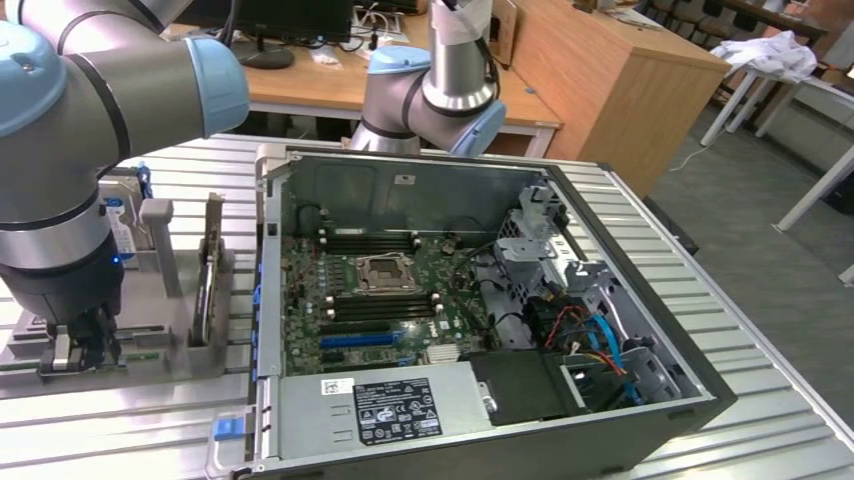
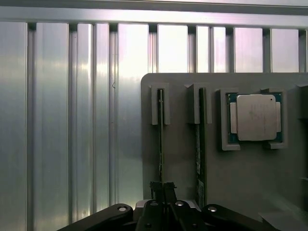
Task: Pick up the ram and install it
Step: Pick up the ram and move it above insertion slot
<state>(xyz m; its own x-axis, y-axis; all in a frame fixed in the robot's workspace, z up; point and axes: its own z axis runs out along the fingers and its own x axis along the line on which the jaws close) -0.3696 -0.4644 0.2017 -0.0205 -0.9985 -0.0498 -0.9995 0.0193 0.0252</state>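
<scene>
The ram (image 2: 160, 139) is a thin stick seen edge-on, standing in a slot of the grey holder (image 2: 180, 154). My gripper (image 2: 162, 186) is shut on the middle of its upper edge, one finger on each side. In the exterior view the gripper (image 1: 83, 350) hangs low over the holder (image 1: 147, 352) at that view's left, beside the open computer case (image 1: 627, 290). A second green stick (image 2: 199, 144) stands in the neighbouring slot, and it also shows low behind the gripper in the exterior view.
A processor chip (image 2: 255, 117) lies in a pocket of the holder beside the sticks. In the case, the motherboard (image 1: 387, 290) has black memory slots (image 1: 374, 240) by the socket and a blue slot (image 1: 358, 340). The power supply (image 1: 387, 405) and cables (image 1: 587, 330) fill the near end.
</scene>
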